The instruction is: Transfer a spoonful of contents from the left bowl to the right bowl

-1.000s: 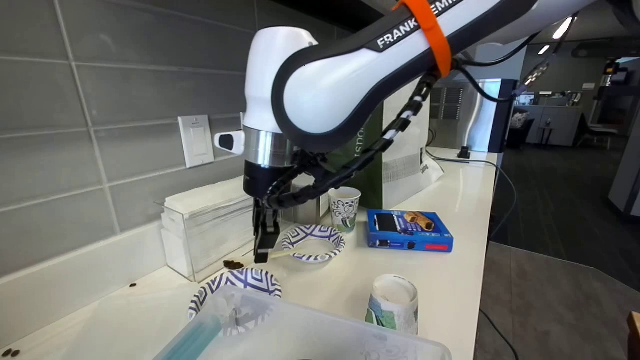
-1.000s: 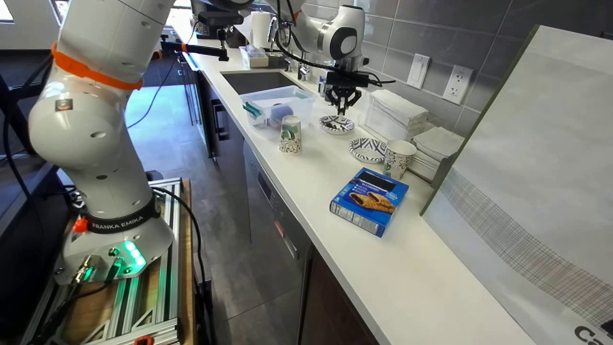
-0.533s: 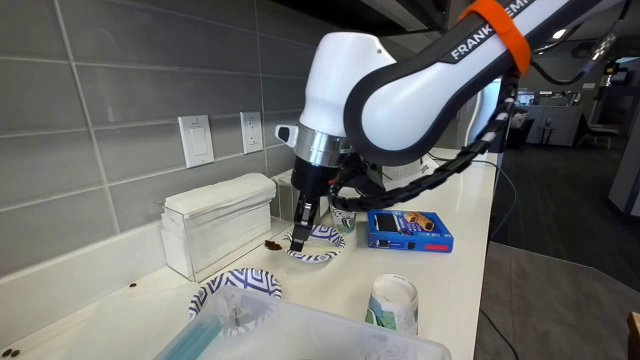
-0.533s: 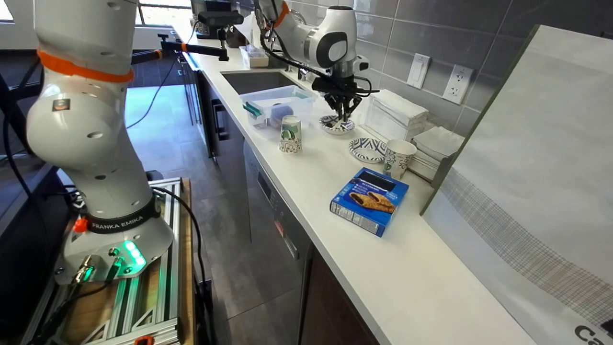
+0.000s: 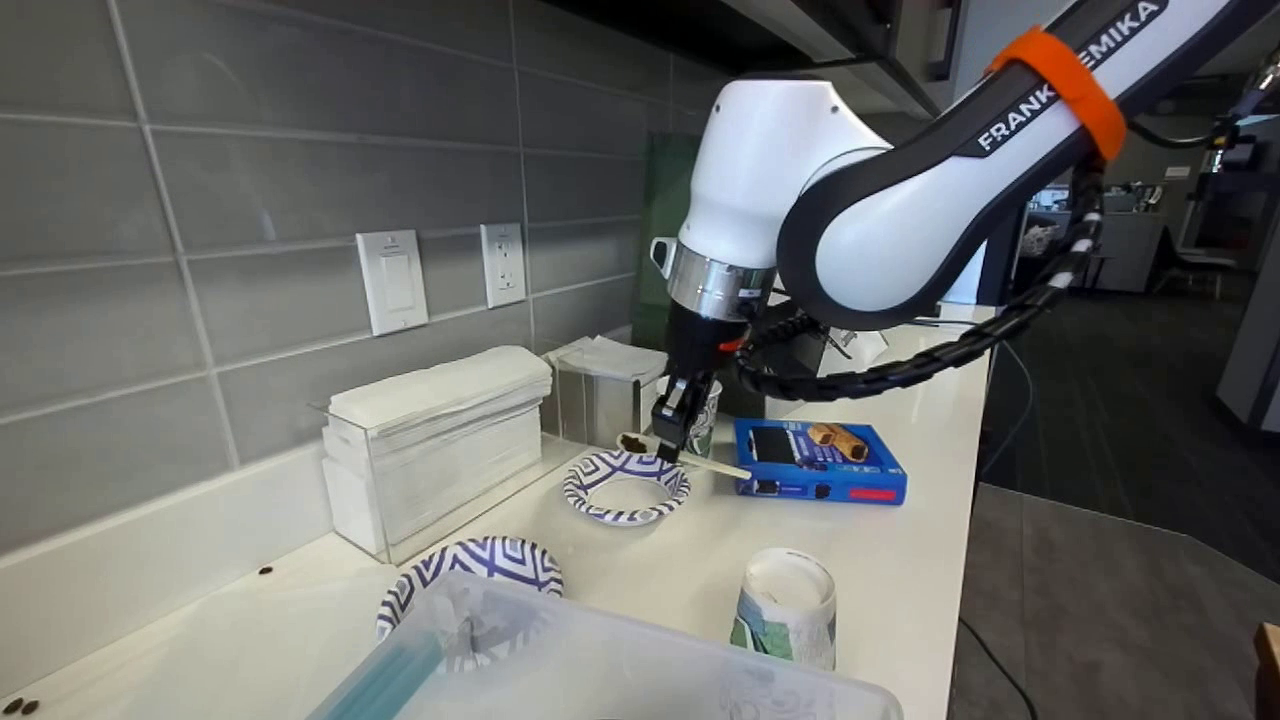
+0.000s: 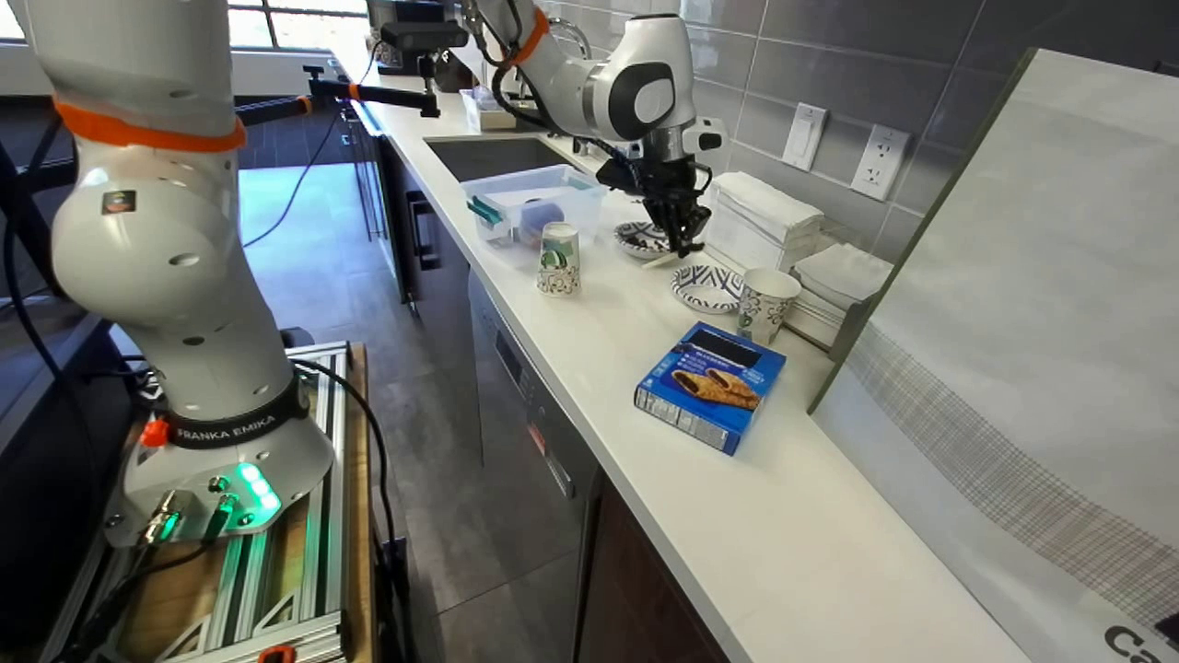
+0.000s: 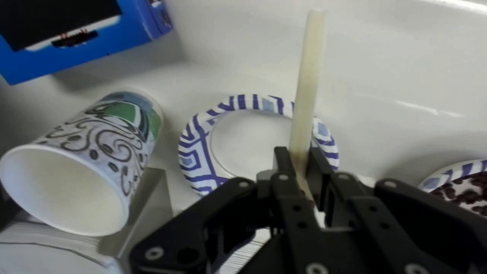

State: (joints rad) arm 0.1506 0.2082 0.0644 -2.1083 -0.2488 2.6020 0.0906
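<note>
My gripper [image 5: 668,452] is shut on the handle of a pale spoon [image 5: 718,466] and holds it above the counter. The spoon's head carries a dark clump [image 5: 633,444] and sits over the back edge of the right bowl [image 5: 582,492]. In the wrist view the handle [image 7: 307,76] sticks out between the fingertips [image 7: 282,160] and crosses over the right bowl [image 7: 193,158], whose visible inside is bare; the spoon's head is mostly hidden there. The left bowl [image 7: 452,175] holds dark pieces at the right edge. In an exterior view the left bowl [image 5: 505,560] is partly behind the bin.
A clear plastic bin [image 5: 640,660] stands in front of the left bowl. An upside-down cup [image 5: 790,610], another cup [image 7: 95,152], a blue box [image 5: 820,462] and a paper towel holder [image 5: 440,450] stand around. A big paper bag [image 6: 1013,322] leans by the wall. Dark bits [image 5: 20,706] lie on the counter.
My gripper has carried the loaded spoon from beside the left bowl to over the right bowl's back edge, tilting on the way. The bowls have not moved.
</note>
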